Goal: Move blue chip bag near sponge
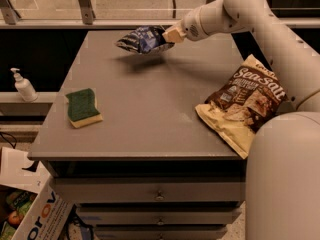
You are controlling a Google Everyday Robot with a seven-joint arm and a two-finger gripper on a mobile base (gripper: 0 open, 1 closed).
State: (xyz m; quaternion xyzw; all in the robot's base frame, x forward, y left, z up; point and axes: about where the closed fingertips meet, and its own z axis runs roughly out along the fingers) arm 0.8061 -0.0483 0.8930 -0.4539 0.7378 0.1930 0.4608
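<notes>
The blue chip bag (142, 39) is a crinkled dark navy foil bag, held in the air above the far middle of the grey table (150, 114), with its shadow on the tabletop below it. My gripper (171, 34) is shut on the bag's right end. The sponge (82, 106), green top over pale yellow foam, lies flat near the table's left edge, well apart from the bag.
A large brown-and-cream "Sea Salt" bag (242, 104) lies at the table's right side next to my arm. A white pump bottle (22, 85) stands on a ledge to the left. A cardboard box (30, 209) sits on the floor at lower left.
</notes>
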